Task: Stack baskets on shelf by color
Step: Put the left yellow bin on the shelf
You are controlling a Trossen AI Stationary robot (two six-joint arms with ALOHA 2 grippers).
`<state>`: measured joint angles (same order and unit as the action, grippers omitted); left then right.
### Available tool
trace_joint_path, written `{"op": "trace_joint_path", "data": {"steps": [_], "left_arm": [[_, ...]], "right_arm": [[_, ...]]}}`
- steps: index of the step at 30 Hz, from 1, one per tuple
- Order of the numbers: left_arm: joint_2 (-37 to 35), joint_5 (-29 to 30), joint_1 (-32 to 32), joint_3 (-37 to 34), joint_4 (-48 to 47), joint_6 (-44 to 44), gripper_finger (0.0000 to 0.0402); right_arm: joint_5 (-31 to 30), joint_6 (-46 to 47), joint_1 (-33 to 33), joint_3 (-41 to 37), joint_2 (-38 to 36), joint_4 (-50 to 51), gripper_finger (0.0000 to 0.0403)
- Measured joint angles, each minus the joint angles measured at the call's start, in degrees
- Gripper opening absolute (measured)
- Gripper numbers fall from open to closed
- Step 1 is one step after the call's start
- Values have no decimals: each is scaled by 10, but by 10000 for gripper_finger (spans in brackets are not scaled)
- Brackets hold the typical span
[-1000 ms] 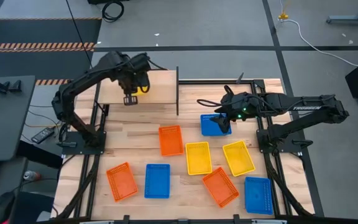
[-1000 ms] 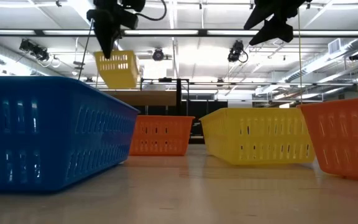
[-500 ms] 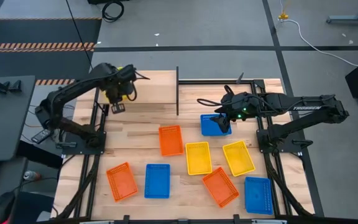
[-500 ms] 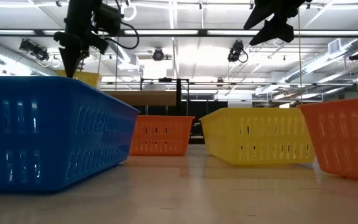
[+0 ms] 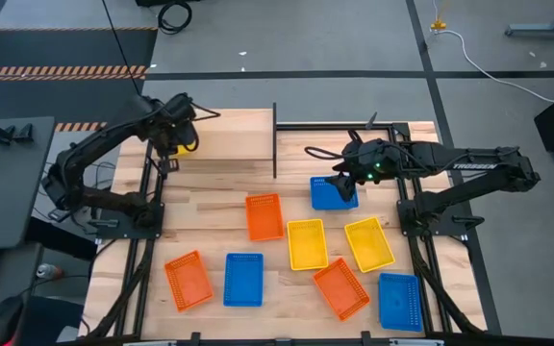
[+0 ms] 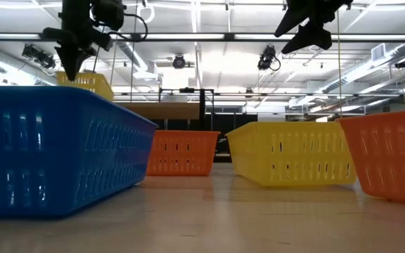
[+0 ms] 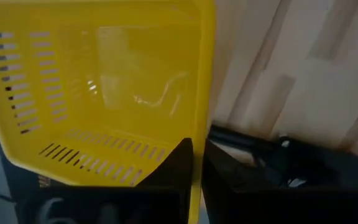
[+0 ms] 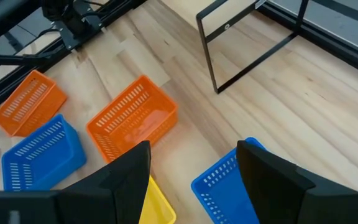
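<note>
My left gripper (image 5: 173,150) is at the left end of the light-wood shelf (image 5: 229,135), shut on a yellow basket (image 5: 189,144) that its wrist mostly hides from above. In the low view the yellow basket (image 6: 90,83) shows below the left gripper (image 6: 72,62), behind a blue basket. My right gripper (image 5: 340,181) hovers open above a blue basket (image 5: 331,195) that rests flat on the table; in the right wrist view the right gripper (image 8: 194,180) has that blue basket (image 8: 225,183) below it. My left gripper (image 7: 197,180) pinches the yellow basket's side wall at its rim (image 7: 199,134), one finger (image 7: 174,168) inside the basket and one outside. The fingers come from above. Whether the basket's bottom touches the shelf, I cannot tell.
Several baskets lie on the table in front of the shelf: orange (image 5: 264,216), two yellow (image 5: 307,243) (image 5: 368,242), orange (image 5: 340,288), blue (image 5: 399,301), blue (image 5: 243,279), orange (image 5: 188,281). A black metal frame (image 5: 275,139) stands at the shelf's right end.
My left gripper has carried the yellow basket from over the shelf's middle toward the table's left, to the shelf's left end, and has come down. The basket, which hung tilted in the air, now sits lower and more level.
</note>
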<state>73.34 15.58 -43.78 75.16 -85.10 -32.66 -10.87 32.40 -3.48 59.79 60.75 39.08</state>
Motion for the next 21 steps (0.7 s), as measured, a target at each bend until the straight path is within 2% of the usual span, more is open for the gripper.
{"op": "trace_joint_path", "data": {"steps": [7,13,18,21], "left_arm": [[1,-6,-58,0,2,-40,17],[1,-57,-71,0,-2,-80,35],[1,-58,-71,0,-2,-131,33],[1,-38,-79,0,1,-148,23]], "right_arm": [[14,0,-1,0,0,1,244],[23,9,-1,0,0,4,244],[35,6,-1,0,0,10,244],[35,6,-1,0,0,16,244]]}}
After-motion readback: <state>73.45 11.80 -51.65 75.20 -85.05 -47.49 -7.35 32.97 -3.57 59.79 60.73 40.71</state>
